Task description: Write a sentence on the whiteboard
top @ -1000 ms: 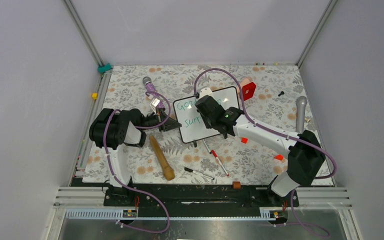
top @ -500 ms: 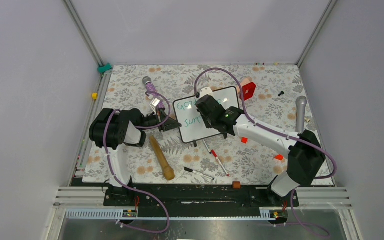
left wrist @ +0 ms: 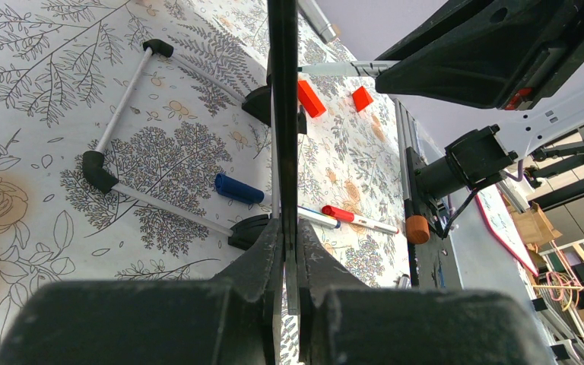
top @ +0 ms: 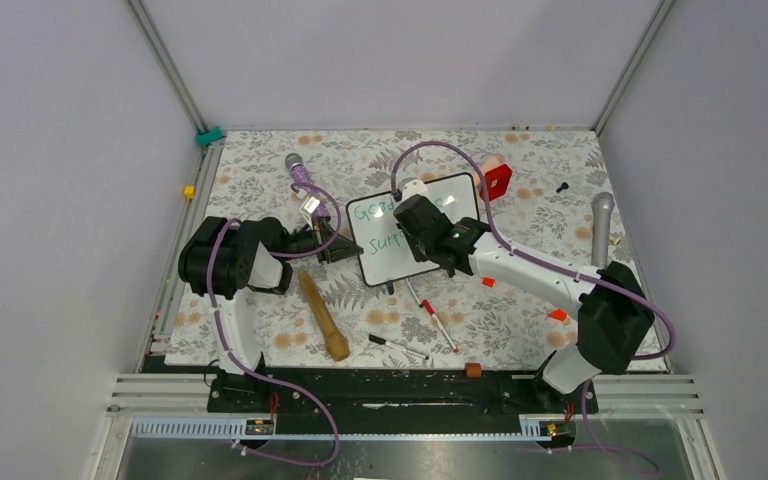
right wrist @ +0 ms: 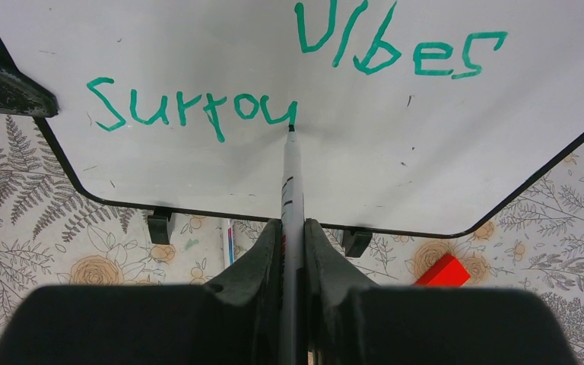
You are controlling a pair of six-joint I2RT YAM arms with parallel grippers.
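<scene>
The right gripper [right wrist: 293,228] is clamped tight on a white marker [right wrist: 292,182], whose barrel runs straight out between the jaws. The marker's green tip presses against the whiteboard [right wrist: 441,152] at the end of the lower line of writing. The sentence [right wrist: 198,110], in green handwriting, reads "Vibes" on the part of the upper line that the wrist camera catches and "Surrou" below it, with the tip touching the board just past the final letter. The board's black-framed bottom edge and its two small feet lie between the gripper and the writing, and a red block [right wrist: 445,272] sits on the floral table cover [right wrist: 61,228] near the right foot.

Opposite, the left gripper [left wrist: 285,236] is pinched shut on the board's left edge, which its own camera sees edge-on as a thin black line rising from the jaws. From overhead, the board stands mid-table between the two arms with its written face toward the right arm. A wooden rolling pin [top: 322,316] and a red-capped marker [top: 438,324] lie nearer the arm bases, apart from the board.
</scene>
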